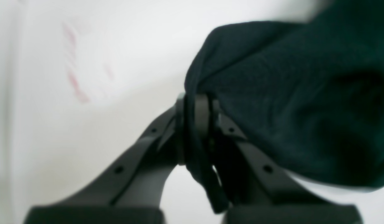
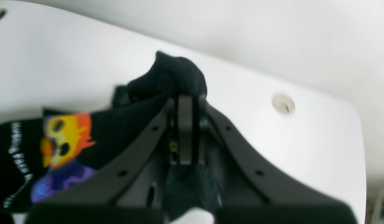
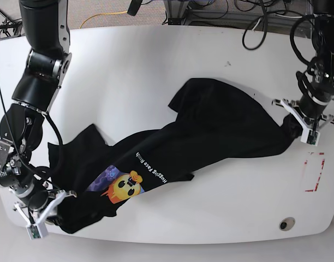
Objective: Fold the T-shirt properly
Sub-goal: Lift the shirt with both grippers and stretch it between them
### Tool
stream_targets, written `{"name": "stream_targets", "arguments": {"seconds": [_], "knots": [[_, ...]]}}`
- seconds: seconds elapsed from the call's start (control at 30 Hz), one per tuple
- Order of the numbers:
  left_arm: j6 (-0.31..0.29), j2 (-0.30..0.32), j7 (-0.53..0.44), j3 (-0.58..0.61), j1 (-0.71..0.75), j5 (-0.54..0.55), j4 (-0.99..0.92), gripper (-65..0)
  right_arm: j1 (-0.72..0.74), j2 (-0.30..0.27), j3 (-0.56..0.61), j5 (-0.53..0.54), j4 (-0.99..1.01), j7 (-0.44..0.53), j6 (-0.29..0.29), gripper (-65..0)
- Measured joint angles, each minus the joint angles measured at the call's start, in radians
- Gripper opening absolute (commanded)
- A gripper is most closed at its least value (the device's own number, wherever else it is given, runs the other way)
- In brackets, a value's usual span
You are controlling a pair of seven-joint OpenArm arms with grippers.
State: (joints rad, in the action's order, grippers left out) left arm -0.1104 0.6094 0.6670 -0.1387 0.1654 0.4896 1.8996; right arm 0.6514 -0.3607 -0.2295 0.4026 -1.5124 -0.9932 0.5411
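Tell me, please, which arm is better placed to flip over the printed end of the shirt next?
Probably the right. Its gripper is shut on the shirt beside the print, while the left gripper is shut on the far end, well away from the print.

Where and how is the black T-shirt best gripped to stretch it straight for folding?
Best, I'd judge, at its opposite ends, where the left gripper and right gripper already pinch it. Come from outside at each end: the T-shirt runs diagonally between them, its middle bunched, so an outward pull should flatten it.
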Motion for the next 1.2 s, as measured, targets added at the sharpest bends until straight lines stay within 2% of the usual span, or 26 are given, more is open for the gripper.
{"name": "stream_targets", "arguments": {"seconds": [0.2, 0.37, 0.43, 0.57, 0.73, 0.9, 1.03, 1.2], "knots": [[-0.017, -0.002, 0.071, -0.077, -0.107, 0.000, -0.001, -65.0, 0.066, -0.018, 0.056, -0.002, 0.002, -0.014, 0.007, -65.0], [-0.134, -0.007, 0.123, -0.155, -0.214, -0.002, 0.001, -65.0, 0.149, -0.026, 0.060, 0.006, 0.032, -0.006, 0.003, -65.0], [-0.156, -0.005, 0.158, -0.179, -0.251, -0.002, 0.002, -65.0, 0.178, -0.037, 0.063, 0.007, 0.058, -0.006, 0.003, -65.0], [-0.167, -0.006, 0.231, -0.225, -0.297, 0.002, 0.005, -65.0, 0.209, -0.081, 0.062, 0.013, 0.084, -0.008, 0.007, -65.0], [-0.167, -0.007, 0.233, -0.229, -0.332, 0.006, 0.007, -65.0, 0.215, -0.108, 0.057, 0.013, 0.086, -0.005, 0.003, -65.0], [-0.167, -0.008, 0.246, -0.229, -0.321, 0.005, 0.008, -65.0, 0.160, -0.127, 0.037, 0.021, 0.084, -0.002, 0.008, -65.0], [-0.168, -0.008, 0.231, -0.232, -0.265, 0.006, 0.018, -65.0, 0.048, -0.132, -0.046, 0.014, 0.037, -0.006, 0.006, -65.0], [-0.170, -0.033, 0.236, -0.231, -0.195, 0.008, 0.043, -65.0, -0.074, -0.133, -0.053, 0.012, -0.024, -0.007, 0.005, -65.0]]}}
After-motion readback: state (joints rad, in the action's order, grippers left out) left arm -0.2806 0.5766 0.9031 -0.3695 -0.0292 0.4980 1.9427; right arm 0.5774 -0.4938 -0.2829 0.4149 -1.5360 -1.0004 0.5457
